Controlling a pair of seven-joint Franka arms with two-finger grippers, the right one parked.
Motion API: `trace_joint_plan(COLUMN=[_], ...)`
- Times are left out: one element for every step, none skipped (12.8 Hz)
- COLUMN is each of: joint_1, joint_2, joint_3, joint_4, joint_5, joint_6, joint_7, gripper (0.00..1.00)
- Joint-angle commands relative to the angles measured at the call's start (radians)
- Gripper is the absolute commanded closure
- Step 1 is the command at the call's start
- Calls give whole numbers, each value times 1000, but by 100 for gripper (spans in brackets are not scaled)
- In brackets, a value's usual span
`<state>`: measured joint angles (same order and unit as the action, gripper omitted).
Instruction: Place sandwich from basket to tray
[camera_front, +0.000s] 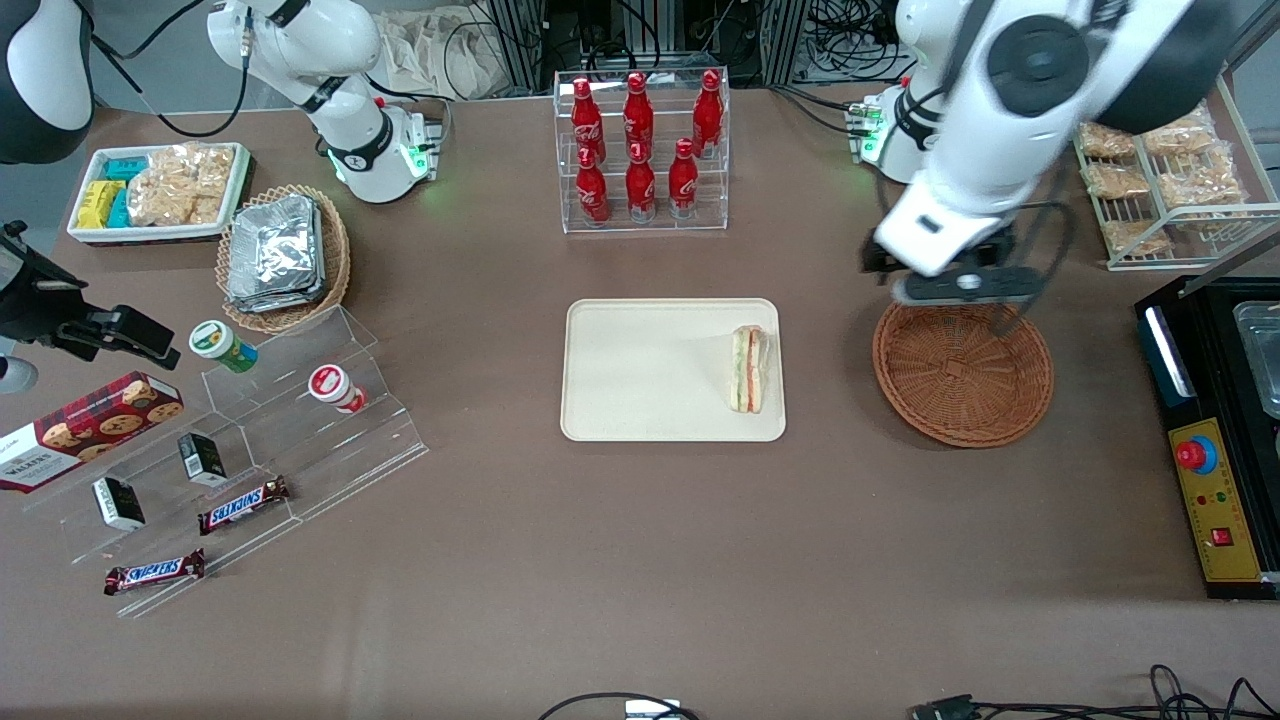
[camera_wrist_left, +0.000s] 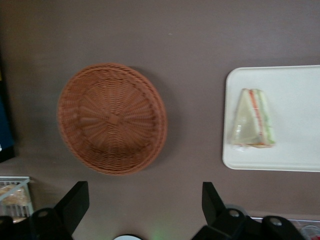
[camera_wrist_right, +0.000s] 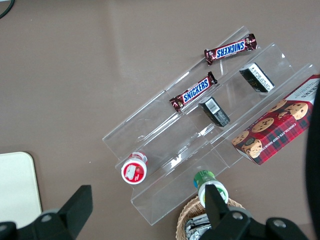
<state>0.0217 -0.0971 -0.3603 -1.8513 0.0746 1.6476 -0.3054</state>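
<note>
The sandwich (camera_front: 749, 369) lies flat in the tray (camera_front: 640, 375), close along the tray edge that faces the basket (camera_front: 962, 373), its narrow tip pointing toward the front camera. The round wicker basket sits just beside the tray toward the working arm's end of the table, with a strip of bare brown tabletop between the two rims. The gripper (camera_front: 958, 287) hangs above the basket's rim farthest from the front camera — its fingers (camera_wrist_left: 74, 202) spread wide, holding nothing, well clear of the weave. Nearer the front camera the table (camera_front: 640, 560) is open, while the bottle rack (camera_front: 642, 150) stands farther from the camera than the tray.
</note>
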Motion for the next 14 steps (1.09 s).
trace_joint_plan(joint_1=[-52, -51, -51, -52, -51, -42, -40, -40, -40, -40, -40, -39, -17, 13], joint_2=[-85, -107, -122, -127, -128, -125, -119, -107, -102, -98, -90, -78, -64, -46], joint_3=[185, 228, 268, 297, 305, 307, 310, 314, 314, 317, 325, 328, 325, 319], joint_4=[-60, -60, -59, -52, -48, -37, -20, -5, 9, 10, 20, 33, 53, 69], joint_5=[-24, -22, -22, -24, -24, -24, -24, -22, -22, -21, -21, -21, -21, -24], joint_6=[-11, -29, -57, -75, -84, -87, -95, -103, -109, -109, -107, -109, -109, -110], joint_7=[173, 233, 268, 293, 316, 325, 325, 318, 315, 313, 313, 312, 310, 313], gripper=[0, 0, 0, 0, 0, 0, 0, 0, 0, 0, 0, 0, 0, 0])
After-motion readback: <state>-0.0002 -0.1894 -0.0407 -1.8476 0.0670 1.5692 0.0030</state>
